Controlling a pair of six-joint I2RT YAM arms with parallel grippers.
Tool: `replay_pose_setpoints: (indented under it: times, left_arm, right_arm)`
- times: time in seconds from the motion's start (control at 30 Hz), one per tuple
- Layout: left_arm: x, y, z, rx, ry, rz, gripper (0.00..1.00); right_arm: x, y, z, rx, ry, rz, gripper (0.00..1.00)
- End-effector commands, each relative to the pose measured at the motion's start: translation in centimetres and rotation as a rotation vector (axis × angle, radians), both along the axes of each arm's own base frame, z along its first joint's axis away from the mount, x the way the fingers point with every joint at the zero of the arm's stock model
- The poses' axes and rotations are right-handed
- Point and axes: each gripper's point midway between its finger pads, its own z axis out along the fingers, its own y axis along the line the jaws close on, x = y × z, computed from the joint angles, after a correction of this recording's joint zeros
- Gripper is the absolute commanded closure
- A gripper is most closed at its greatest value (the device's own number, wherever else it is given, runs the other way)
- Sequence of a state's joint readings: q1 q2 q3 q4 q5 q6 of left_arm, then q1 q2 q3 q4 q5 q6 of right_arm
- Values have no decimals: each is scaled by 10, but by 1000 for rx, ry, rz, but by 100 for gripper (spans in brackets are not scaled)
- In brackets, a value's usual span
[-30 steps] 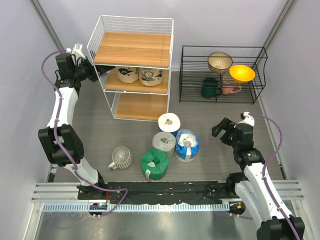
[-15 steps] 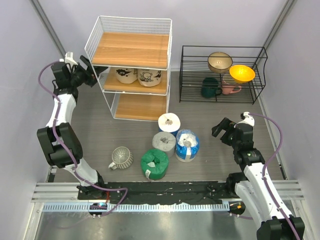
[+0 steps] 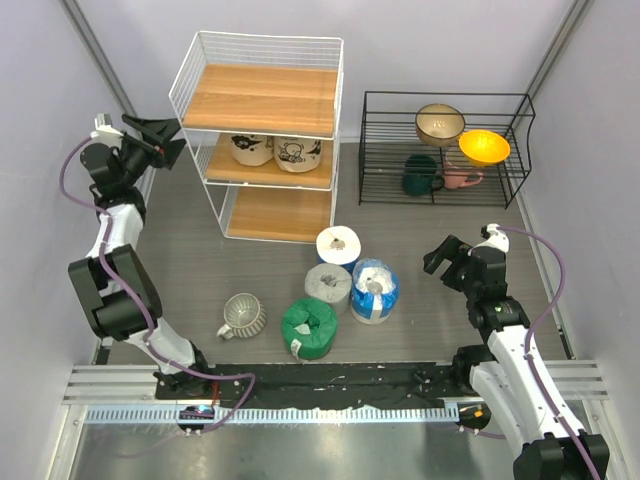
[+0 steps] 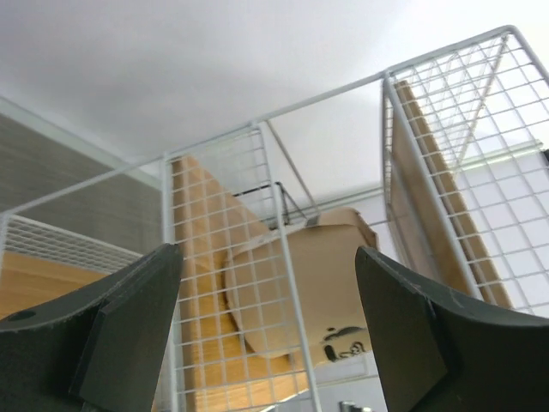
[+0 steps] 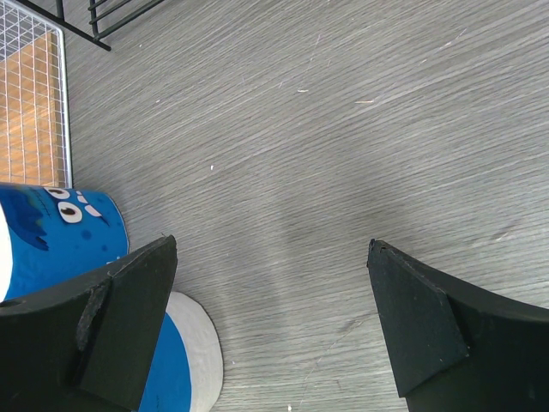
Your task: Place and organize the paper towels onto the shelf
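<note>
The white wire shelf (image 3: pixel 262 60) stands at the back left with three wooden boards. Two tan cartoon-print paper towels (image 3: pixel 253 149) (image 3: pixel 300 153) sit on its middle board; one tan roll (image 4: pixel 343 283) shows through the mesh in the left wrist view. On the table lie a white-blue roll (image 3: pixel 338 245), a grey roll (image 3: pixel 328 283), a blue-white roll (image 3: pixel 374 290) and a green roll (image 3: pixel 309 326). My left gripper (image 3: pixel 162 138) is open, empty, just left of the shelf's side. My right gripper (image 3: pixel 440 256) is open, empty, right of the blue-white roll (image 5: pixel 51 257).
A ribbed pale mug (image 3: pixel 241 315) lies left of the green roll. A low black wire rack (image 3: pixel 445 150) at the back right holds bowls and mugs. Purple walls close in on both sides.
My left gripper has drawn back leftwards out of the shelf's side and the arm swung toward the left wall. The shelf shifted slightly left. The right arm has not moved.
</note>
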State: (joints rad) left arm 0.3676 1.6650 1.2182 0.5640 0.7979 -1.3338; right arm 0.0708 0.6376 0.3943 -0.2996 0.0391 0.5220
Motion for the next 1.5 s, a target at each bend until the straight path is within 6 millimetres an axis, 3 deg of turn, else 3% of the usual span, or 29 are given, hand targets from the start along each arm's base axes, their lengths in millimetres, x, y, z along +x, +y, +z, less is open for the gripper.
replay_pose_setpoints:
  times: [0.0, 0.17, 0.2, 0.23, 0.43, 0.53, 0.83, 0.97, 1.07, 1.27, 1.47]
  left_arm:
    - [-24, -8, 41, -44, -139, -40, 14]
    - [-54, -1, 31, -16, -70, 57, 12]
    - [-58, 8, 26, 24, -60, 108, 12]
    - [-64, 8, 15, 29, 0, 128, 11]
    - [-111, 2, 8, 176, 59, 209, 8]
    - [-134, -3, 2, 221, 90, 233, 8]
    - [-216, -44, -49, 247, 198, 205, 7]
    - [-233, -72, -76, 242, 228, 94, 8]
    - [-240, -80, -89, 261, 225, 72, 9]
    - [-240, -84, -98, 279, 229, 87, 9]
    - [-234, -116, -104, 371, 235, 54, 10]
  right_arm:
    - [7, 2, 14, 7, -52, 7, 1]
    - [8, 2, 14, 5, -50, 9, 1]
    - [7, 2, 13, 6, -49, 8, 1]
    - [8, 2, 14, 4, -50, 7, 1]
    - [8, 2, 13, 3, -49, 9, 1]
    - [8, 2, 13, 1, -50, 9, 1]
    - [8, 3, 12, 6, -50, 15, 2]
    - [8, 5, 13, 8, -51, 24, 1]
    - [8, 4, 16, 9, -58, 19, 2]
    - [12, -1, 27, 15, -74, -28, 2]
    - [14, -2, 36, 35, -73, -53, 3]
